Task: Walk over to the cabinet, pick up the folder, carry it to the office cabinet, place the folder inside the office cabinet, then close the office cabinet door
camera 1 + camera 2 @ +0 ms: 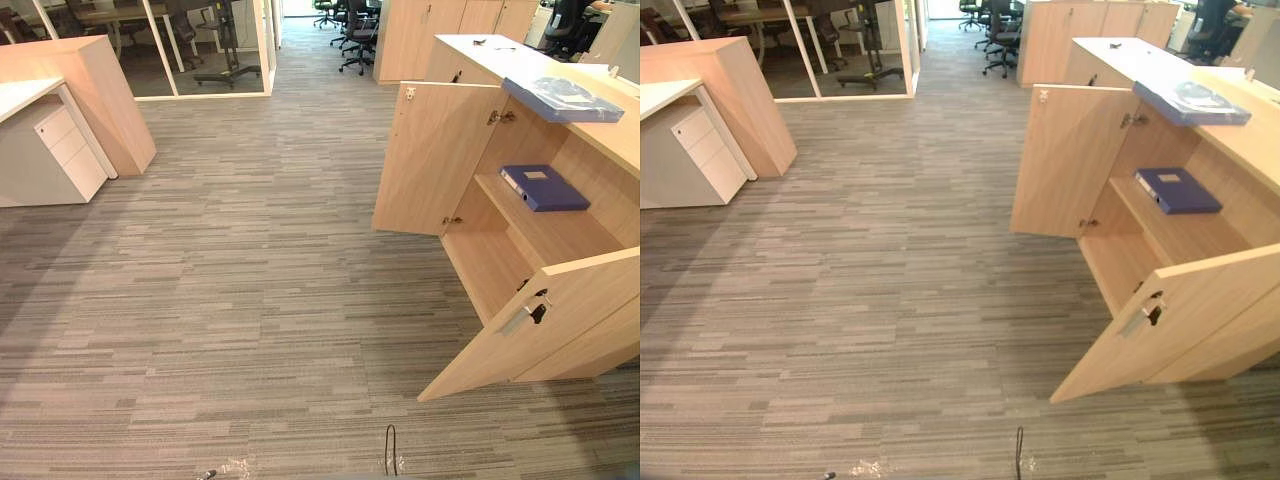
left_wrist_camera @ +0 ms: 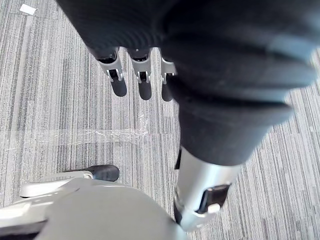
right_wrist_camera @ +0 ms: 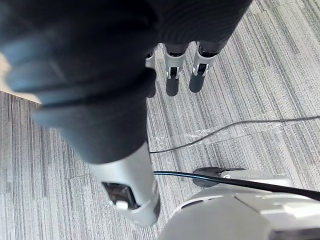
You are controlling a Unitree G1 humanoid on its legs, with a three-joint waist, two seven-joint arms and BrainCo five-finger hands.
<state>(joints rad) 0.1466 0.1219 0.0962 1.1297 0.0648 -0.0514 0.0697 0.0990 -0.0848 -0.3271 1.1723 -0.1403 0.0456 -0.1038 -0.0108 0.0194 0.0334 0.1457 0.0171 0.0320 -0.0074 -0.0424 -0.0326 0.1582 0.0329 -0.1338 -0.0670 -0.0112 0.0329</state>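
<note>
Office cabinet's (image 1: 490, 265) standing open for loading, blue folder (image 1: 543, 186) lying on its shelf; left hand (image 2: 144, 80), right hand (image 3: 172, 80) dangling relaxed, gripping nothing.

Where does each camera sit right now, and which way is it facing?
Left eye: on the head, looking down at carpet and the open cabinet with a folder inside.
Right eye: beside it, same scene.
Left wrist: looks down along the open left hand at carpet.
Right wrist: same along the open right hand.
</note>
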